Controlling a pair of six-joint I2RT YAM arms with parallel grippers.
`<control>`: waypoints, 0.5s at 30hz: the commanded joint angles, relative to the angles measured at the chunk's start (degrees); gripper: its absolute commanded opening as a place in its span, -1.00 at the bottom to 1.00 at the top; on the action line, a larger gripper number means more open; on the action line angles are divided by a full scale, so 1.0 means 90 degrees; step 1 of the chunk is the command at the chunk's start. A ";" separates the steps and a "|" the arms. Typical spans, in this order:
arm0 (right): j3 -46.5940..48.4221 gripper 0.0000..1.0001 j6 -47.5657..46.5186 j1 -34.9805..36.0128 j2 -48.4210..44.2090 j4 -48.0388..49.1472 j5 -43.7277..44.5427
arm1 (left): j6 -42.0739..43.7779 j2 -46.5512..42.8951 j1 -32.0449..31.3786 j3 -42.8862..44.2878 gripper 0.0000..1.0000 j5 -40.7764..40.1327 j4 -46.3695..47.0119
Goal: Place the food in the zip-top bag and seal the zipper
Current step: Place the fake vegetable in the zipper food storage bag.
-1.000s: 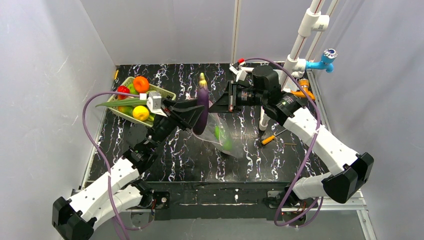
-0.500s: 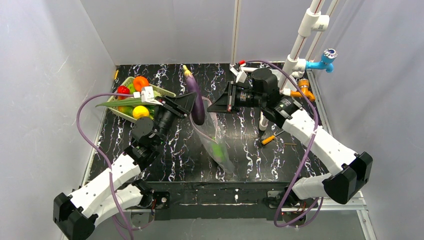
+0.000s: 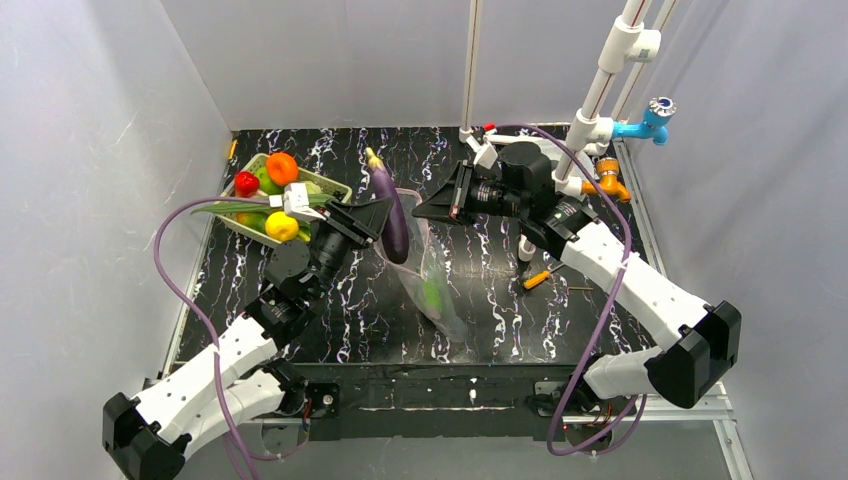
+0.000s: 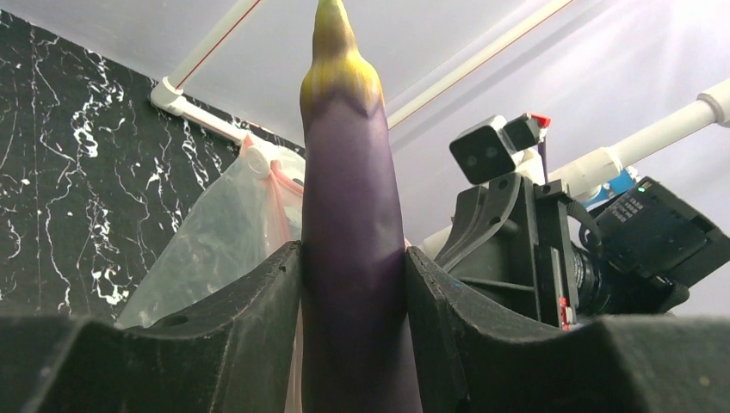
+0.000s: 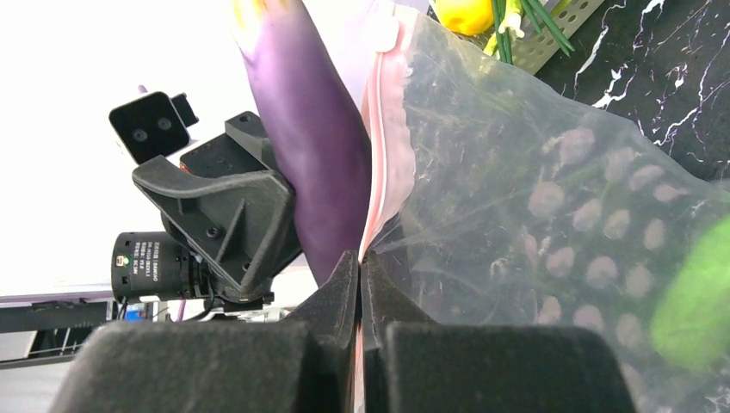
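My left gripper is shut on a purple eggplant, held upright with its yellow-green stem up. The eggplant's lower end hangs at the mouth of the clear dotted zip-top bag. My right gripper is shut on the bag's pink zipper strip and holds the bag up off the table. A round green food piece lies inside the bag. More food sits in the pale green basket: red, orange and yellow pieces.
A white pipe frame with a blue tap and an orange fitting stands at the back right. A small orange-handled screwdriver lies on the black marbled table near the right arm. Grey walls close in on three sides.
The left gripper swung the eggplant slightly left and lowered it toward the bag mouth. The bag has swung to hang more steeply under the right gripper.
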 commanded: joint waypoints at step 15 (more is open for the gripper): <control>0.0304 -0.97 0.0588 0.0004 0.0236 0.0379 0.0273 | 0.0191 0.0330 -0.0127 0.0163 -0.50 0.0487 0.0091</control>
